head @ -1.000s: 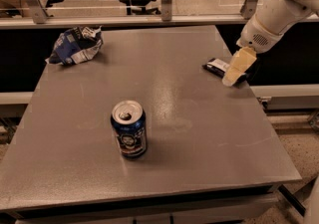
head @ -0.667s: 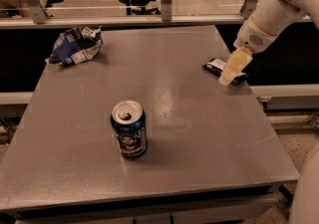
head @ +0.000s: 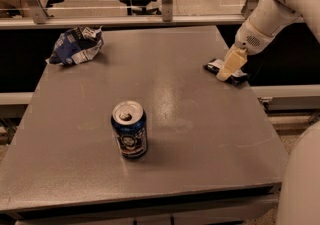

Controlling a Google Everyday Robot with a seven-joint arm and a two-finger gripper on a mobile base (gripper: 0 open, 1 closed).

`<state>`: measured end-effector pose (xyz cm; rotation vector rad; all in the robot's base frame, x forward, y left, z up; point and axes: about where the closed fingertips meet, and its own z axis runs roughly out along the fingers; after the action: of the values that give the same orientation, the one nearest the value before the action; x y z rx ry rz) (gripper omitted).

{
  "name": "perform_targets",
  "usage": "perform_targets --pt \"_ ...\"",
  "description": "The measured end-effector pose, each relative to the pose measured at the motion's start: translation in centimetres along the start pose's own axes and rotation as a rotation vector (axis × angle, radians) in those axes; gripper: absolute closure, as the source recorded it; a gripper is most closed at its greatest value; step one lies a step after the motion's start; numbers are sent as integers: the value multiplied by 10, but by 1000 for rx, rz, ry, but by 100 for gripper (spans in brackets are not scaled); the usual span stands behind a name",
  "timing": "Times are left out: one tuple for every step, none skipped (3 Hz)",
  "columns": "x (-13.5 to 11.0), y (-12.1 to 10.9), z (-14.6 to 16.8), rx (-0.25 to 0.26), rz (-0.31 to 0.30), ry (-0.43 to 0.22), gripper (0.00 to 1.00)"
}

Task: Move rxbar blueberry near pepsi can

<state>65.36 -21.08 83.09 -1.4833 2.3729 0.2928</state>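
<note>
At table's (head: 200, 169) right edge, jaws over rxbar blueberry (head: 213, 66), opening unclear; pepsi can (head: 130, 136) well apart.

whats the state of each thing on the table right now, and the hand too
can: upright, front middle of the table, far from the snack bar
snack bar: lying flat at the table's right edge, partly hidden by the hand
chip bag: crumpled, lying at the far left corner
hand: low over the snack bar at the right edge, contact unclear
</note>
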Motion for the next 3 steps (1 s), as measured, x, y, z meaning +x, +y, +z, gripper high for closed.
perform_targets --pt "-4 5 0 -11 -6 2 65" --pt "-8 17 -1 -20 -23 5 88" --pt "-16 37 -3 -31 -59 0 100"
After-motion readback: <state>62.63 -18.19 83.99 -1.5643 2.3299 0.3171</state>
